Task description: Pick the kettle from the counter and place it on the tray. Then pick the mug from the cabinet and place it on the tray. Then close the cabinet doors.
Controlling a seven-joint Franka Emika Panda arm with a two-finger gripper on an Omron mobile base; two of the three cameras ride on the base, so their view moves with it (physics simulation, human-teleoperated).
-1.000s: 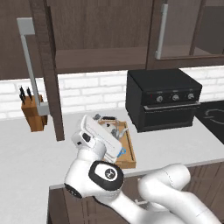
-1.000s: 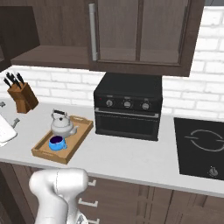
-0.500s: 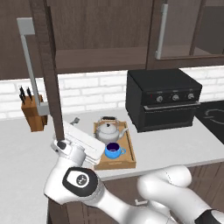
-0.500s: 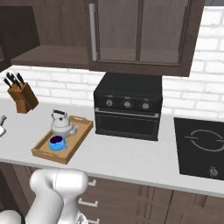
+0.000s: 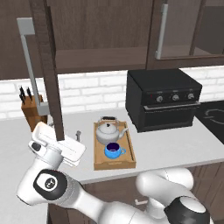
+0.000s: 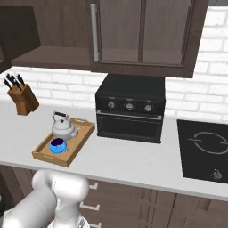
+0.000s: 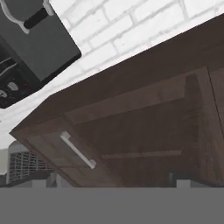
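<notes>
The counter carries the tray, and everything here is placed from that tray. Above it and to its left hangs the cabinet, its shelf bare. One of the cabinet doors stands swung out edge-on, left of the tray. The other door is above and right of the tray; I cannot tell whether it is shut. The kettle sits on the tray's far half and the mug on its near half, just beside each other, so closing the doors looks like what is left to do. The gripper has its jaws wide apart with nothing between them, and the hand sits low, left of the tray, close under the swung-out door. The main risk, as I judge it, is the arm's bulk. A wide sweep up to the door could clip the door's lower edge, or brush the tray and knock over the kettle or the mug. A push on the door's edge instead of its face could slip off and leave it ajar. Counted: one counter, one cabinet, two doors, one black oven right of the tray, one cooktop beyond it, one tray, one knife block, one kettle, one mug.
</notes>
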